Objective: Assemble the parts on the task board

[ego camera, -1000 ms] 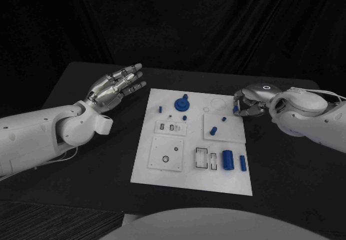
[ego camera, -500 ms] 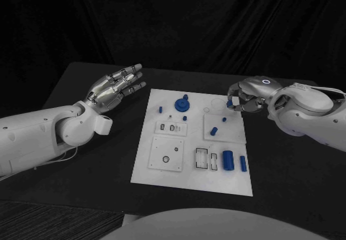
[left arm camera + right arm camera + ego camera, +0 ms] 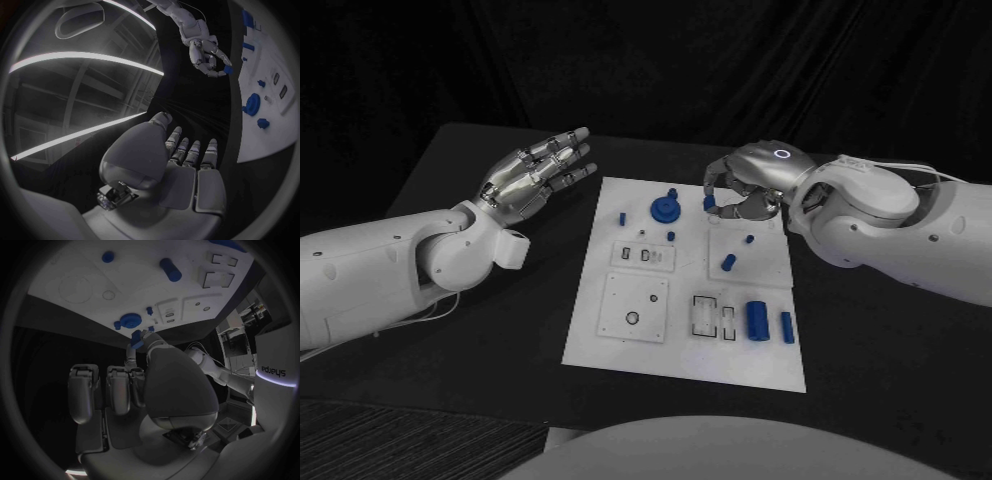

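While over board [image 3: 678,345]: small part [image 3: 708,202] in right-hand fingers [image 3: 727,207]

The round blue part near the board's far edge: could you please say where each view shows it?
Head view: round blue part beside the right hand, which pinches a small blue piece.
Left wrist view: on the task board, beyond the left hand.
Right wrist view: past the pinched piece.
Shared landmark: the board.

Robot hand [image 3: 134,385] pinching blue part [image 3: 137,339].
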You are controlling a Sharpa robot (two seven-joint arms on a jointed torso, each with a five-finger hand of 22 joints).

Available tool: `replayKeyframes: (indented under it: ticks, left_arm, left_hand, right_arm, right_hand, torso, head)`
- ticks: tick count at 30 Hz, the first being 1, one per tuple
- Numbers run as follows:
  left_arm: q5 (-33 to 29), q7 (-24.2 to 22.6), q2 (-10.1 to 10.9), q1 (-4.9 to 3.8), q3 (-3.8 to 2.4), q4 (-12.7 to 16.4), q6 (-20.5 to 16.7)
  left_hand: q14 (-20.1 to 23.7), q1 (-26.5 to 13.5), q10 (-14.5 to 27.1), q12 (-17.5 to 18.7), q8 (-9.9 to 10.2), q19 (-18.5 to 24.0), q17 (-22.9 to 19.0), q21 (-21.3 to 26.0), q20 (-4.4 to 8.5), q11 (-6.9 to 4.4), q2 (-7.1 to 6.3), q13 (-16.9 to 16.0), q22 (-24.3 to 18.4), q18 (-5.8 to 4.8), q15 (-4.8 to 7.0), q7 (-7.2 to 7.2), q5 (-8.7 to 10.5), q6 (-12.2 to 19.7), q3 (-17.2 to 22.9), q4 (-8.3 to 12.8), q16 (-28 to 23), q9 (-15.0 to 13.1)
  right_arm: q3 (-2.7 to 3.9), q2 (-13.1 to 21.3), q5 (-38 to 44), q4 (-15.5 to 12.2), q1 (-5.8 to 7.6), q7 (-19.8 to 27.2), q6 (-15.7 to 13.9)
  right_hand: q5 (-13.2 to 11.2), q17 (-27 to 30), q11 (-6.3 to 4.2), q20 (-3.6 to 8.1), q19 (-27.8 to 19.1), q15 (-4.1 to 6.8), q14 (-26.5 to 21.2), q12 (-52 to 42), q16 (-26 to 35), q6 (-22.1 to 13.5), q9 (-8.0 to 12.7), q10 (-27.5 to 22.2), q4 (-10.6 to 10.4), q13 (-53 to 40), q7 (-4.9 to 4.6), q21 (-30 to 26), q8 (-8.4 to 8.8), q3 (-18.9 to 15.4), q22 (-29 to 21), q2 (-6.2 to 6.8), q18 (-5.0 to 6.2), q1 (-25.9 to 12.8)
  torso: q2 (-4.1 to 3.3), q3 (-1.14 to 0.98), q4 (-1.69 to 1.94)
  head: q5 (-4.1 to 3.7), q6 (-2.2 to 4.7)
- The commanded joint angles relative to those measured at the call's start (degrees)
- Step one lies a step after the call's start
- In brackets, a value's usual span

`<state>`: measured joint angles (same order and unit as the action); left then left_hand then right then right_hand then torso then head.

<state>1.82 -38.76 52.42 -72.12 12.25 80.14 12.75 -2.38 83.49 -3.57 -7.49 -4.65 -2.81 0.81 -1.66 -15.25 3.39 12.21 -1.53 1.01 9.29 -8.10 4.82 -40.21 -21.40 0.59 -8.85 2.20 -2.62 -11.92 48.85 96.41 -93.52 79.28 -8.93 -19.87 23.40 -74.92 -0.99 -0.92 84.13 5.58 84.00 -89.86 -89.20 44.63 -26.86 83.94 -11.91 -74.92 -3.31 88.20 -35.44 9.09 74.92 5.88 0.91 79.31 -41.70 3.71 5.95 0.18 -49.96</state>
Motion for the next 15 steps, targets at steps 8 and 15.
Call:
replayKeyframes:
  ticks: [8, 15]
  left_arm:
    - [-0.07, -0.66, -0.47, 0.06, -0.05, -0.21, 1.01]
    - [-0.07, -0.61, -0.70, 0.06, -0.05, -0.35, 1.21]
  left_hand:
    - [0.10, -0.56, 0.22, 0.05, -0.21, -0.20, 0.07, -0.17, -0.12, 0.11, 0.09, 0.00, 0.03, 1.09, -0.19, -0.21, -0.23, 0.25, 0.35, -0.04, 0.27, -0.03]
    - [0.12, -0.58, 0.25, 0.11, -0.19, -0.18, 0.06, -0.15, -0.12, 0.13, 0.11, 0.01, 0.02, 1.09, -0.20, -0.21, -0.24, 0.32, 0.42, -0.04, 0.25, -0.02]
  right_arm:
    - [0.01, -4.68, 3.30, 2.05, -2.71, -3.13, 3.71]
    - [0.01, -6.50, 4.22, 2.58, -3.96, -3.43, 4.58]
  right_hand:
    - [0.41, -12.23, 0.39, -0.39, 4.35, -0.62, 5.37, -0.14, 0.87, 0.73, 0.35, 6.06, 0.37, -15.08, -0.20, -0.84, 1.22, 0.23, 14.05, 0.01, -0.14, -0.48]
    - [0.46, -12.00, 0.42, -0.48, 4.22, -0.73, 5.32, -0.14, 1.01, 0.84, 0.50, 6.06, 0.50, -15.08, -0.26, -1.07, 1.53, 0.31, 13.96, -0.01, -0.08, -0.52]
  torso:
    - [0.00, -0.07, 0.17]
    - [-0.11, -0.21, -0.07]
  head:
    - [0.05, -0.04]
    - [0.38, -0.04]
